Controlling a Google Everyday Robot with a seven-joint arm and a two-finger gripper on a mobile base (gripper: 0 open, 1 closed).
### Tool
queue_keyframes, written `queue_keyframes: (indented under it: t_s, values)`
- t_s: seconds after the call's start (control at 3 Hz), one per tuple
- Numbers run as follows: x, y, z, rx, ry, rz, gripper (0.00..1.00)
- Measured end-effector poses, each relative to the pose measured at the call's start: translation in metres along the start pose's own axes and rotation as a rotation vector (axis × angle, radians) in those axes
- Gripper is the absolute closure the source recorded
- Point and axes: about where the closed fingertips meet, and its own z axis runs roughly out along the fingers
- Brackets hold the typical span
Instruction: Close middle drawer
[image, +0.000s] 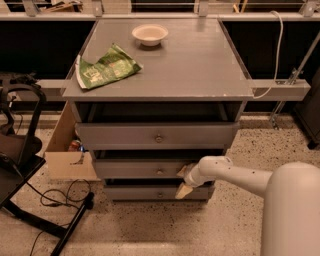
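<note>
A grey cabinet has three stacked drawers. The middle drawer has a flat grey front with a small round knob; it stands slightly out, less than the top drawer. My gripper is at the right end of the middle drawer's front, with one tan finger hanging down over the bottom drawer. My white arm reaches in from the lower right.
The top drawer stands out furthest, the bottom drawer least. On the cabinet top lie a green bag and a white bowl. A cardboard box, a black chair and cables are at the left.
</note>
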Motion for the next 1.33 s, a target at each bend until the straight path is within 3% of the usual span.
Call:
queue_keyframes:
  t_s: [0.33,0.67,1.0,1.33]
  values:
    - [0.001,0.009,-0.007,-0.005,0.001,-0.008,0.44]
    - [0.007,0.017,-0.04,-0.023,0.021,-0.064,0.68]
    - [0.018,0.032,-0.092,-0.056,0.098,-0.113,0.92]
    - [0.02,0.049,-0.151,-0.074,0.211,-0.158,1.0]
